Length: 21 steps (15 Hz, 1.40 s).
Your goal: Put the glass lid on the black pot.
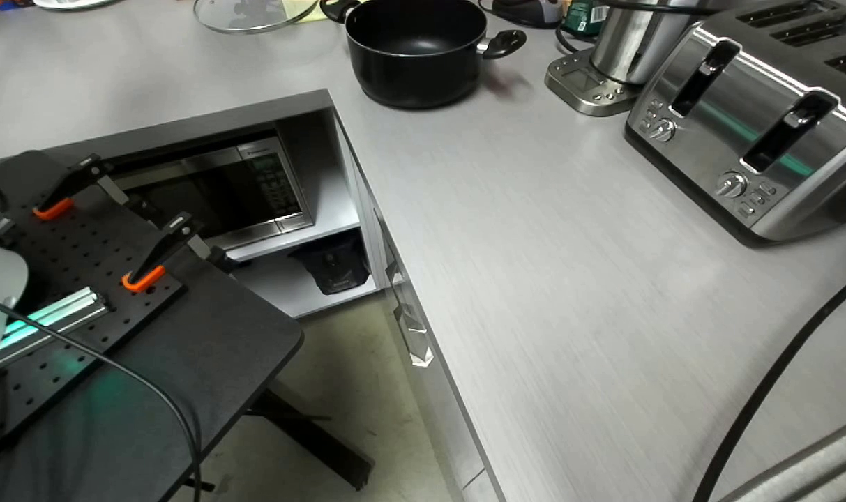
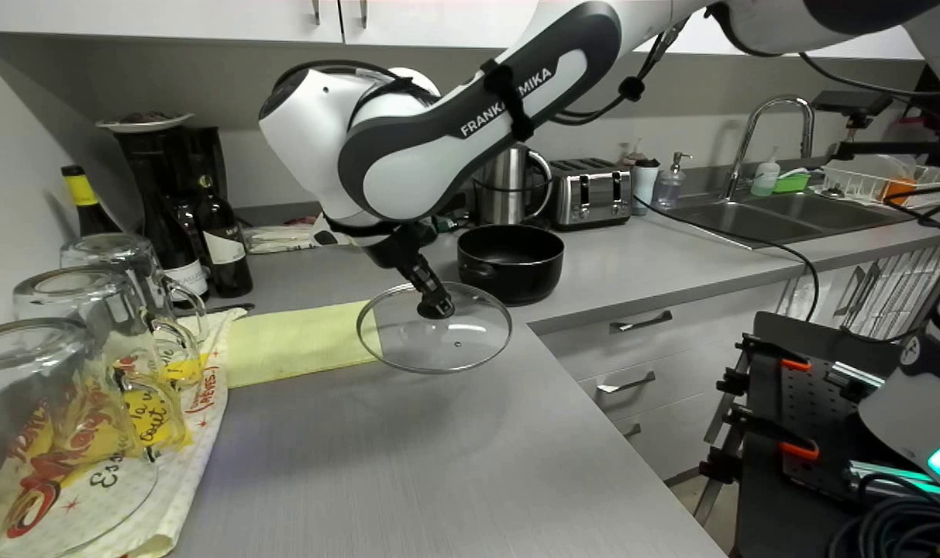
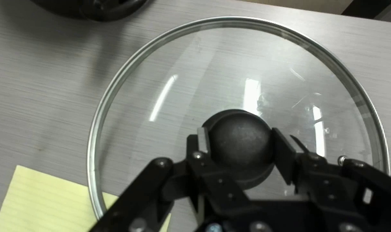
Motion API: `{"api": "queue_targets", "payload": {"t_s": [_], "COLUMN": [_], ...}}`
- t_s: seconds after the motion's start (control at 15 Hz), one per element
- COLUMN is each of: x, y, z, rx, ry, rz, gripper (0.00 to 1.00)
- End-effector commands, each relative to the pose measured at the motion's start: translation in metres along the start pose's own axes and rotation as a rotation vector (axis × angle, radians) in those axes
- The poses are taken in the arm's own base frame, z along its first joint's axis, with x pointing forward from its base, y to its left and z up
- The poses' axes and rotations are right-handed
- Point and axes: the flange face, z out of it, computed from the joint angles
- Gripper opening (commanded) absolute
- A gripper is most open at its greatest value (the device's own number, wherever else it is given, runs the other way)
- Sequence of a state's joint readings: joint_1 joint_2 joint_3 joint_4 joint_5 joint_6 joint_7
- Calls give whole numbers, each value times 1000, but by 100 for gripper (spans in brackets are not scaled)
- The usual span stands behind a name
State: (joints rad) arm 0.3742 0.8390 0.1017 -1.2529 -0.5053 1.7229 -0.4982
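Observation:
The glass lid [image 3: 227, 80] fills much of the wrist view, with its dark round knob between my fingers. My gripper [image 3: 239, 141] is shut on that knob, with both finger pads against its sides. In an exterior view the lid [image 2: 454, 349] hangs from the gripper [image 2: 432, 298], slightly tilted; it seems raised above the counter, by how much I cannot tell. Its rim also shows at the top edge of an exterior view [image 1: 255, 28]. The black pot [image 2: 510, 267] stands open beside and behind the lid; it shows in an exterior view [image 1: 416, 70] and at the wrist view's top left [image 3: 102, 8].
A yellow cloth [image 2: 299, 341] lies left of the lid. Upturned glass mugs [image 2: 74, 372] and bottles [image 2: 225, 248] stand further left. A steel kettle [image 2: 502, 186] and toaster [image 2: 593, 194] stand behind the pot. The counter's edge [image 1: 356, 157] runs close to the pot.

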Motion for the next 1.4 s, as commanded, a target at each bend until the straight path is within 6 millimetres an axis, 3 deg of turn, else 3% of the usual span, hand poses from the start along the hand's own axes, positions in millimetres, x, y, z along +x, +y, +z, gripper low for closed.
{"api": "queue_targets", "payload": {"t_s": [0.0, 0.33, 0.53, 0.93, 1.33], "x": [-37, -86, -123, -206, -284], "y": [-15, -20, -14, 26, 82], "z": [-27, -43, -47, -33, -9], "rx": [-43, -126, -182, -183, -128], "ry": [-28, -92, -121, -106, -47], "rz": [-83, -169, -182, -110, -24], "gripper": [25, 25, 25, 25, 25]}}
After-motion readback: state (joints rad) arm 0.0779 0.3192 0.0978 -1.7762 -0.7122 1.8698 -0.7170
